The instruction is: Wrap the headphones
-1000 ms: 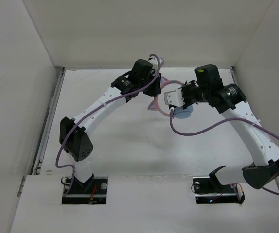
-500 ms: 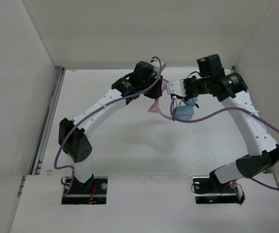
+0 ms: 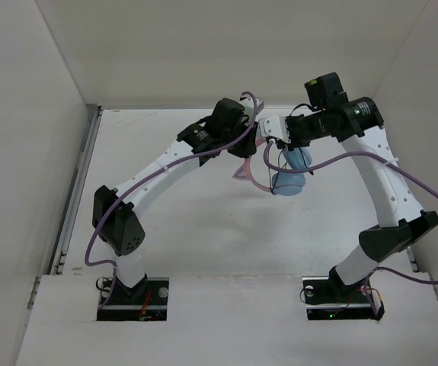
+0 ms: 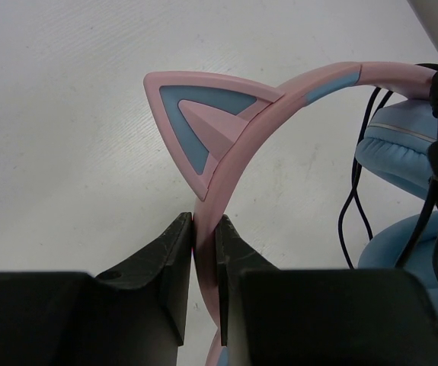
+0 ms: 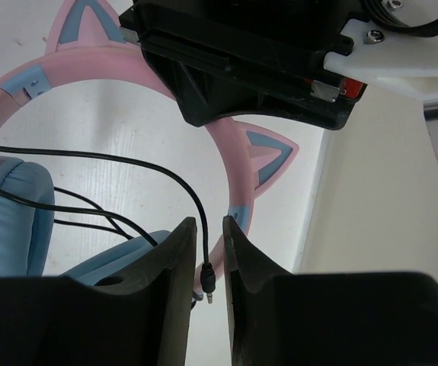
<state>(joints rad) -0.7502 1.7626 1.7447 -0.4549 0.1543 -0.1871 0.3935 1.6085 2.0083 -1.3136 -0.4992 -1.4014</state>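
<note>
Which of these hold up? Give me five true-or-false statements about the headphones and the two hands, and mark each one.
1. The left hand is clamped on the pink headband. True.
2. The ear cups are red. False: they are light blue.
3. The plug of the black cable sits between the fingers of the right hand. True.
4. The cable is wound tightly round the headband. False: it hangs in loose loops by the ear cups.
5. The right hand grips a cat ear. False: that ear stands free, just past the left hand's fingers.
</note>
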